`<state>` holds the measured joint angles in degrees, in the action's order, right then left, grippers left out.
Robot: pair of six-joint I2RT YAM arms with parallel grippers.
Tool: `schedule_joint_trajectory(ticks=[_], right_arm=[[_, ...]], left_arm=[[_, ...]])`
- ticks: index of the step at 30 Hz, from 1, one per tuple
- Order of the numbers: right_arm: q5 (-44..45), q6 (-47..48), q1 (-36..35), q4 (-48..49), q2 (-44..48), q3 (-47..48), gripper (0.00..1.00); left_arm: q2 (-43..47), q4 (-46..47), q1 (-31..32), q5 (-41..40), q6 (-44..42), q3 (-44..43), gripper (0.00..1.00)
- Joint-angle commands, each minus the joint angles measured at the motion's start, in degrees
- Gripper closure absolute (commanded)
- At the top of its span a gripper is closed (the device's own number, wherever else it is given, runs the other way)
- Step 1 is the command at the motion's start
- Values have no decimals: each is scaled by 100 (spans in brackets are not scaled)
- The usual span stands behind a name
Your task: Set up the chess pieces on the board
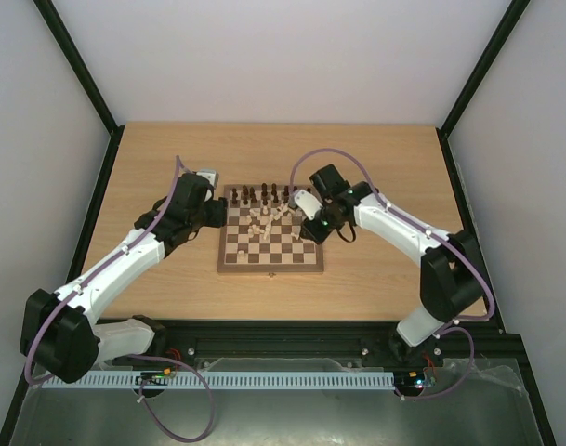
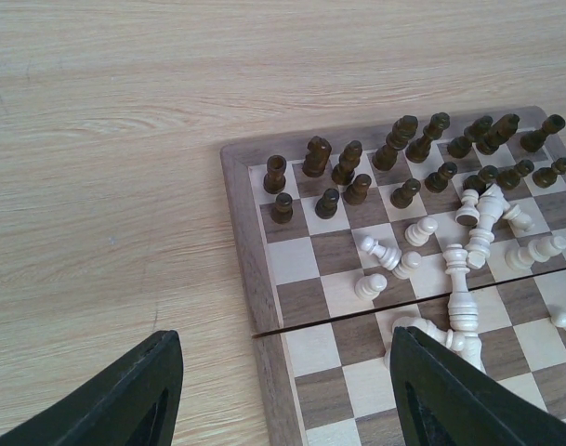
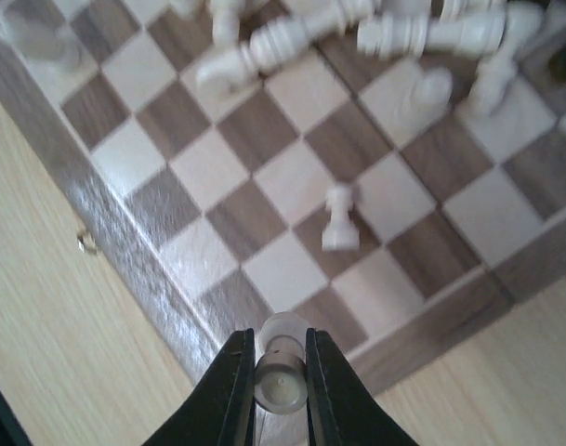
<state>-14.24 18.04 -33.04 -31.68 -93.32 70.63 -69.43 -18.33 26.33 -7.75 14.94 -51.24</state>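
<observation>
Right wrist view: the right gripper [image 3: 279, 346] is clenched on one pale piece [image 3: 281, 381], held upright between the jaws above the border of the board [image 3: 134, 242], apparently at its near right corner. A few squares in from that corner, one pale pawn [image 3: 339, 218] lies on its side.

Judged step: setting the held piece on a near-rank square.
- Centre the piece over its square before descending.
- Descend vertically and release only once the base sits flat.
- Keep the jaws clear of the lying pawn, since a brush would likely roll it.

The near half of the board is mostly bare, so the approach should come from that side. At mid-board the pale heap [image 2: 468, 269] lies tumbled, its pieces touching and crossing one another. Avoid sweeping through it.

The left gripper [image 2: 284, 344] hangs released over the left edge of the board, with its jaws apart and nothing between them. It is well apart from the right arm.

Along the far edge, the dark pieces [image 2: 357, 177] stand upright in two rows and are closely spaced. The surface [image 2: 78, 139] is open on all sides of the board for retreat.
</observation>
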Motion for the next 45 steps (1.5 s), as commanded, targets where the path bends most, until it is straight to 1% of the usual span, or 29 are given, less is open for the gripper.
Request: schedule_joint_trajectory(ticks=[1,4,9,20,33,42,43,45], right_arm=[[173,189,-36,-107,488,-665,95],[171,176,-44,71,566,-1026,95],[194,113,-136,279,509,-1285,95],[387,50,-208,666,411,-1463,94],[432,109,-225,606,226,-1539,93],[334,94,-236,500,265,-1508,85],[312,101,-231,429,274,-1451,83],[306,103,-229,219,284,-1249,74]], left_arm=[[-44,13,-36,-43,-62,-42,37],[-60,9,-32,-51,-66,-40,37],[-87,10,-31,-91,-72,-35,37],[-140,0,-36,-80,-78,-44,37],[-166,-21,-40,-78,-93,-52,37],[-184,-21,-48,-69,-88,-55,37],[-192,-22,-49,-69,-90,-53,37],[-194,-22,-49,-69,-88,-52,37]])
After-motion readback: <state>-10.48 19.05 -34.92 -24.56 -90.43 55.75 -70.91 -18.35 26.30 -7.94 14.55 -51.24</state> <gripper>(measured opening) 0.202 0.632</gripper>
